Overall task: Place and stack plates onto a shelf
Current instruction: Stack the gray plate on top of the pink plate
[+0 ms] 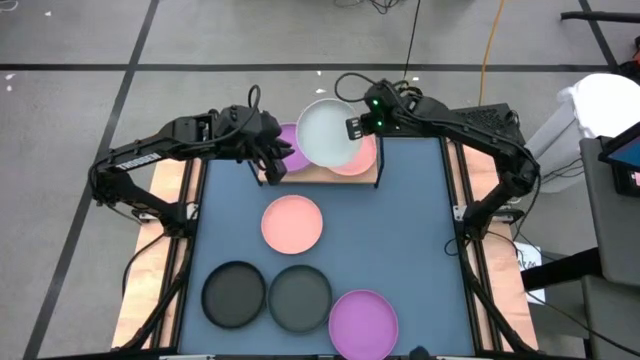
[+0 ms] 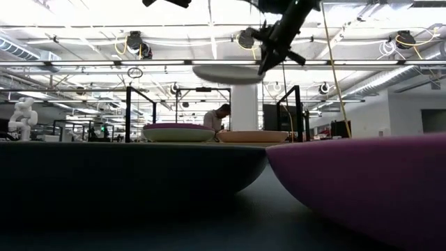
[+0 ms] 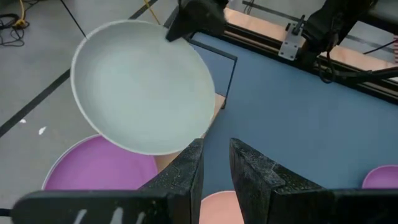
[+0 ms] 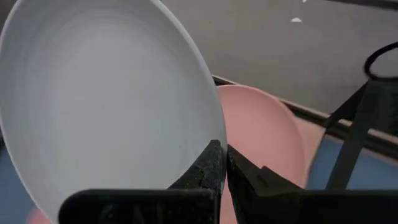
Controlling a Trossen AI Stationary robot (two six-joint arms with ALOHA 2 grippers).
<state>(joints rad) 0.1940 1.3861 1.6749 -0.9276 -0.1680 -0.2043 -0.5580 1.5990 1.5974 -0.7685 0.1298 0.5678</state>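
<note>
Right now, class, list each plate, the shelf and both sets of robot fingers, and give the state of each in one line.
Whitish plate: held in the air above the shelf, gripped at its rim.
Right fingers: shut on the whitish plate.
Left fingers: slightly apart, holding nothing.
Shelf: carries one purple plate stacked on a pale greenish one, and one pink plate.
Purple plate on shelf: lying flat.
Pink plate on shelf: lying flat.
Pink plate on mat: lying flat, unstacked.
Two dark grey plates: flat, side by side.
Purple plate on mat: lying flat.

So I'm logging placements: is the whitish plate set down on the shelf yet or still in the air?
In the air. The right gripper pinches the whitish plate by its rim, above the plates on the shelf.
</note>
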